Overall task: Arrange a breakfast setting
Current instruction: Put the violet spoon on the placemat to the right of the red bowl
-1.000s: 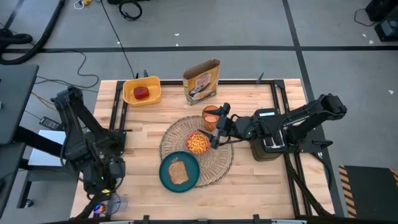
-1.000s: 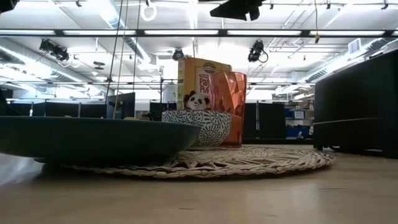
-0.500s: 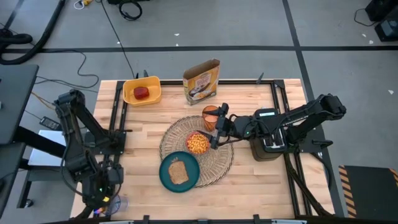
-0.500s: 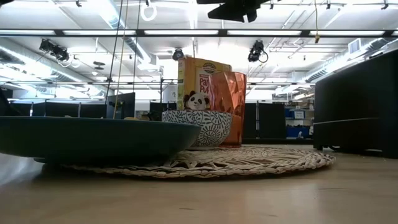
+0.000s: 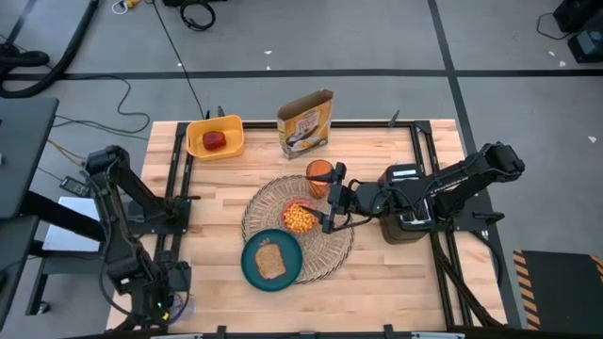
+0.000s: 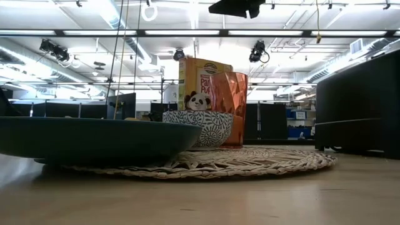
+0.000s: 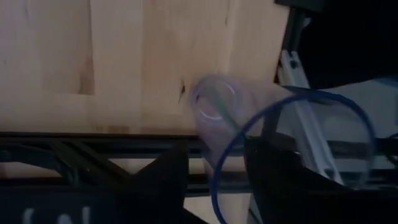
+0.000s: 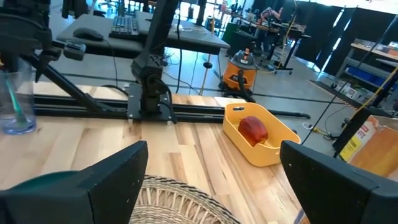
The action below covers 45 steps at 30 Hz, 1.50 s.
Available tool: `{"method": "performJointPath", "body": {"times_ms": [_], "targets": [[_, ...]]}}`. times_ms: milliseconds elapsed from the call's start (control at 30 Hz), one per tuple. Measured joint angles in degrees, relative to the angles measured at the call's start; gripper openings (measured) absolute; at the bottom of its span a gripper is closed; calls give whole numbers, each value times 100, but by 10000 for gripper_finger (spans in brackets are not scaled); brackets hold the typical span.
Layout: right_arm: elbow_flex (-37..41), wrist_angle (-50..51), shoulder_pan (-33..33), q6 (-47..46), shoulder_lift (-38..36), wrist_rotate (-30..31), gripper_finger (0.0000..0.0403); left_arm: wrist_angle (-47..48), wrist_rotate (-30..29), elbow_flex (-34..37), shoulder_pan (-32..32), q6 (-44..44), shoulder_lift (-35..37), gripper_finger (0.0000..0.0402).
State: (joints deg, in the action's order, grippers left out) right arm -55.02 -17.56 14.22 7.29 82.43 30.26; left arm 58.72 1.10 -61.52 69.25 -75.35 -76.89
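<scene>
The woven placemat [image 5: 325,250] carries the teal plate [image 5: 271,261] with toast, the bowl of orange cereal [image 5: 300,217] and the orange cup [image 5: 319,173]. The red apple [image 5: 216,140] lies in the yellow bin [image 5: 231,127]. A clear cup [image 5: 177,307] stands at the table's near left corner, a blue-green spoon [image 8: 13,99] upright in it. My left gripper [image 7: 214,168] points down over this cup [image 7: 292,143], open, its fingers astride the near rim. My right gripper [image 5: 330,202] hovers open and level over the placemat beside the bowl.
A cereal box [image 5: 306,122] stands at the far edge. The black toaster [image 5: 405,202] sits under my right arm at the table's right. Black rails [image 5: 174,179] run along the table's left and right sides. Bare wood lies left of the placemat.
My left gripper has moved toward the table's near edge and down, closing in on the clear cup at the near left corner. My right gripper has shifted slightly toward the near edge.
</scene>
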Motion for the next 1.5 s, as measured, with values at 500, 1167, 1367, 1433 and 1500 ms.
{"method": "performJointPath", "body": {"times_ms": [500, 1167, 1367, 1433, 1500], "targets": [[4, -31, 678, 52, -11, 797, 373, 16, -136, 2, -813, 68, -124, 20], [4, 283, 1608, -135, -11, 1621, 373, 1955, -801, 2, -1241, -661, 810, 17], [4, 536, 1608, -389, -11, 1615, 373, 1948, -662, 2, -1196, -959, 810, 17], [4, 597, 1606, -470, -11, 1528, 373, 1943, -638, 2, -1147, -1007, 810, 17], [4, 622, 1611, -527, -11, 1473, 373, 1930, -640, 2, -1117, -1071, 810, 17]]}}
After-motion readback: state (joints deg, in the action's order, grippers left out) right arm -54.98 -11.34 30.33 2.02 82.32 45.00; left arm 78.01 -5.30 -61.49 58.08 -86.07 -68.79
